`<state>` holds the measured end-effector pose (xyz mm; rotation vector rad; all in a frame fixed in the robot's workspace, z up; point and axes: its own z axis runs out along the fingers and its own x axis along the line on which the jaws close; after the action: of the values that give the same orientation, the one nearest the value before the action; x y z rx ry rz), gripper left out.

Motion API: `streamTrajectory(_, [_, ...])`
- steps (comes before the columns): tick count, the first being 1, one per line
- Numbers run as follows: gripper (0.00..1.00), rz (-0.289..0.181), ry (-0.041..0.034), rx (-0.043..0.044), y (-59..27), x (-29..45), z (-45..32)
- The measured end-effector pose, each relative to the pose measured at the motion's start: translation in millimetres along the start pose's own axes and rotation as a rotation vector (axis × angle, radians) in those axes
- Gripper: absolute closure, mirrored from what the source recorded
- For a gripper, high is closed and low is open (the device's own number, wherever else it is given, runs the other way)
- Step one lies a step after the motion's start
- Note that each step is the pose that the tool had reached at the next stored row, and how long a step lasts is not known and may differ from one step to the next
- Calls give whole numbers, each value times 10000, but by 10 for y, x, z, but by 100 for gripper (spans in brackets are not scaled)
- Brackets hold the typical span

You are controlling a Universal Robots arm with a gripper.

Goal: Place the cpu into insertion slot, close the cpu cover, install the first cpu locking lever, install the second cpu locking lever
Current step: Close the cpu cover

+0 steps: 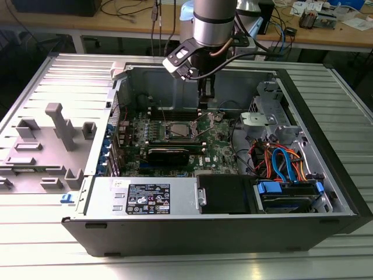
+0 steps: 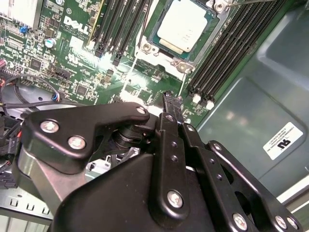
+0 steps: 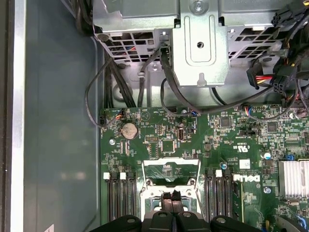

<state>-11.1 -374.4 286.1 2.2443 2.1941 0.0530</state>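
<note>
From where I stand, the first step looks done. In the second wrist view the cpu (image 2: 185, 25) lies flat in the slot (image 2: 153, 35), silvery top up, square within the rim.

The step in hand seems to be closing the cover (image 3: 170, 161). In the first wrist view it appears flipped open away from the chip, between the two banks of memory slots (image 3: 116, 198), with green board showing through its cut-out.

The end effector (image 3: 170, 195) sits low inside the case (image 1: 192, 233), right at the near edge of that frame. Its fingertips are pressed together and I can see nothing between them. I cannot tell whether they touch the metal.

Closing it would call for catching the free edge and swinging it back over the chip, clear of the memory slots. I can make out at least one lever.
</note>
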Motion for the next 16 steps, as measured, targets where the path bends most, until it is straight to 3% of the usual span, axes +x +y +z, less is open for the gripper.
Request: streamTrajectory(16, [89,0,-1,0,45,1,1])
